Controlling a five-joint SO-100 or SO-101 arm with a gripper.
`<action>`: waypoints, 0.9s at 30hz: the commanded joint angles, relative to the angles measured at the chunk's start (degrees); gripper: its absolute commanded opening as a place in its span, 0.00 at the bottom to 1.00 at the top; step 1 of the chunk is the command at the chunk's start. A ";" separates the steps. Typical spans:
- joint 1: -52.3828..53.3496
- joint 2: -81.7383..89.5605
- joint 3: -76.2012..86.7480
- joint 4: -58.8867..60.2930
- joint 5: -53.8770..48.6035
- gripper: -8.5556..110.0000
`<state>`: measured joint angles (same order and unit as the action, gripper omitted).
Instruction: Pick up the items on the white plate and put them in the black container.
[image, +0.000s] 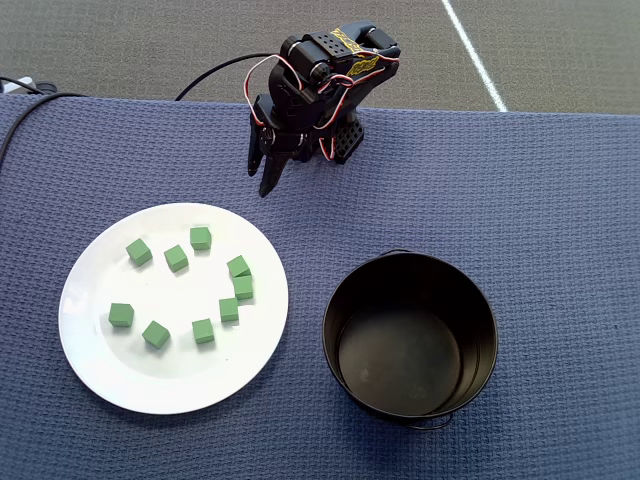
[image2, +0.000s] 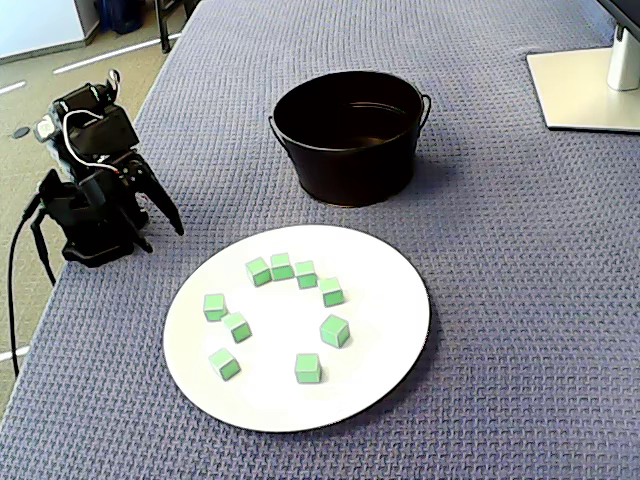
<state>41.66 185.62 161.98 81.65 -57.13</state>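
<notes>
The arm sits folded over its base, its gripper (image: 266, 172) pointing down at the cloth, jaws open and empty. It is near the white plate (image: 100, 375), apart from the green cubes (image: 176, 258).

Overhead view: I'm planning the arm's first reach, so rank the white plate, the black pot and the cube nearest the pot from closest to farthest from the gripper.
1. White plate: its upper rim lies just below-left of the gripper.
2. Cube nearest the pot: on the plate's right side, further in.
3. Black pot: lower right, farthest.
</notes>
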 joint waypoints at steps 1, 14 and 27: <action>-8.35 -2.55 -13.80 10.55 16.26 0.22; -8.35 -2.55 -14.50 10.99 16.35 0.23; -13.18 -3.08 -15.03 10.81 14.06 0.22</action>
<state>30.23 183.52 148.80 90.70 -42.19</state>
